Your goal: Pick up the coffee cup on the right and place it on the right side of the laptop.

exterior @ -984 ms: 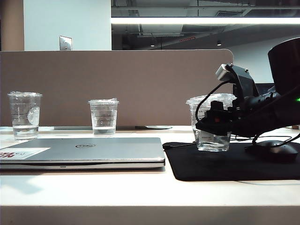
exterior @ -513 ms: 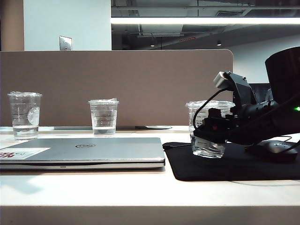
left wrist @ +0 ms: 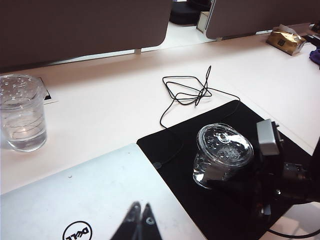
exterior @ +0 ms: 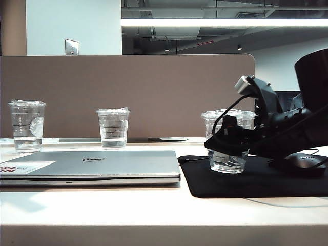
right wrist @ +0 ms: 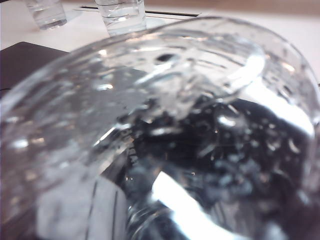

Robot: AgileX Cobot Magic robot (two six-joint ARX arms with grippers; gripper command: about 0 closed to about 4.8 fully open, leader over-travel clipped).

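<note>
Clear thin plastic is what I am dealing with. From the exterior view, the coffee cup [exterior: 228, 141] stands upright on the black mat [exterior: 256, 179], near the right edge of the closed Dell laptop [exterior: 92, 166] on the pale worktop [exterior: 154, 210]. A little clear liquid sits at its bottom, so I judge it light and bottom-weighted. The right claw [exterior: 225, 143] sits at the cup's mid-wall; I cannot tell from this angle whether its jaws press the wall or stand off it. Two other clear cups [exterior: 26, 125] [exterior: 113, 128] stand well apart behind the laptop.

From the left wrist view, the domed lid [left wrist: 225, 145] is seated on the cup, which is wet and beaded inside. The dark body of the right arm lies just beside the cup wall on the mat. The left claw [left wrist: 140, 222] hangs over the laptop lid with its fingertips together, holding nothing. A loose black cable [left wrist: 187, 92] lies on the worktop beyond the mat.

From the right wrist view, the cup fills nearly the whole picture and the jaws themselves are hidden, so the grip state is not readable here.

Handling judgement: the wall will flex and may slip if wet. I would take hold at mid-height, below the lid rim, with modest squeeze, and keep it upright.
</note>
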